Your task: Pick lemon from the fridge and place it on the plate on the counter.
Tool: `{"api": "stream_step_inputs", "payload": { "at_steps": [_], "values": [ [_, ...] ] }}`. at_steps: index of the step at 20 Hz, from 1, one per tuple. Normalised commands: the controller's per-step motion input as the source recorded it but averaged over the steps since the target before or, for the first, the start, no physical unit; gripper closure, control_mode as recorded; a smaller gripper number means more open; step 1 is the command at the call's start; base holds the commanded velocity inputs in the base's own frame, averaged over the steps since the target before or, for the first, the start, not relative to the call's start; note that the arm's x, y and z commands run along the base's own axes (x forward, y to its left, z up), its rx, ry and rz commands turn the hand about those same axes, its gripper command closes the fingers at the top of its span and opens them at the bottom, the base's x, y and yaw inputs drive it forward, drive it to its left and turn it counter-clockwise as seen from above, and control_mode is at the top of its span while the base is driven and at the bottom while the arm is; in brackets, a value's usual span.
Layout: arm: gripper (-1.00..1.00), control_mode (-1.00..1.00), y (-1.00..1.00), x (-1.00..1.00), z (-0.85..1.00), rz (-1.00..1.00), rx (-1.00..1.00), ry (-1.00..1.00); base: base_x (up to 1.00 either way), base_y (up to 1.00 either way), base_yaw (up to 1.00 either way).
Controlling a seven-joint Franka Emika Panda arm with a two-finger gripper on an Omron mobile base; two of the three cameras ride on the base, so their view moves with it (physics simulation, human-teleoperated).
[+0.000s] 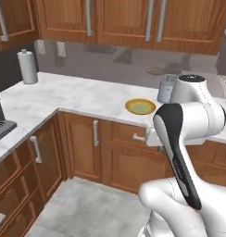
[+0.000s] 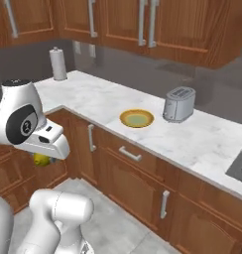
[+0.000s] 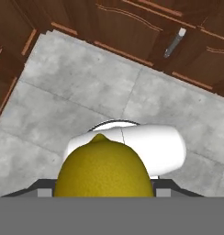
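**mod_k:** Fingers are clamped on the lemon (image 3: 103, 167), as far as I can judge; in the hand view it fills the space right between the tips, nub end up. The gripper (image 2: 42, 158) hangs pointing at the grey floor (image 3: 86, 87) in front of the cabinets.

**rig_nerd:** Yeah, in the right base view you can just see a bit of yellow under the hand. So going left to right from the plate (image 2: 137, 118): paper towel roll (image 2: 57, 64) well off to its left near the corner, then the plate itself near the front edge of the counter (image 2: 202, 139), then the toaster (image 2: 179, 104) just beside it on the right.

**mod_k:** So pick looks done, the carry is what's left. Plate is empty.

**rig_nerd:** What worries me: the lemon sits above counter height right now. Dip too low on the way across and it clips the counter edge or a cabinet handle (image 2: 129, 154), and a round fruit pops out of a two-finger pinch easily.

**mod_k:** Also the release. Shallow plate, oval fruit; let go from too high and it rolls off the rim. And overshooting to the right of the plate means bumping the toaster.
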Motion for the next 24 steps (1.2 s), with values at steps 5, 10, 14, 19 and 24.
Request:
{"api": "stream_step_inputs", "payload": {
  "at_steps": [5, 10, 14, 19, 24],
  "values": [
    [1.0, 1.0, 0.0, 0.0, 0.0, 0.0, 0.0, 0.0, 0.7, 0.8, -0.62],
    [1.0, 1.0, 0.0, 0.0, 0.0, 0.0, 0.0, 0.0, 0.64, 0.72, -0.59],
    [1.0, 1.0, 0.0, 0.0, 0.0, 0.0, 0.0, 0.0, 0.66, 0.59, -0.54],
    [1.0, 1.0, 0.0, 0.0, 0.0, 0.0, 0.0, 0.0, 0.61, 0.15, -0.41],
    [1.0, 1.0, 0.0, 0.0, 0.0, 0.0, 0.0, 0.0, 0.49, -0.06, -0.18]
  ]
}}
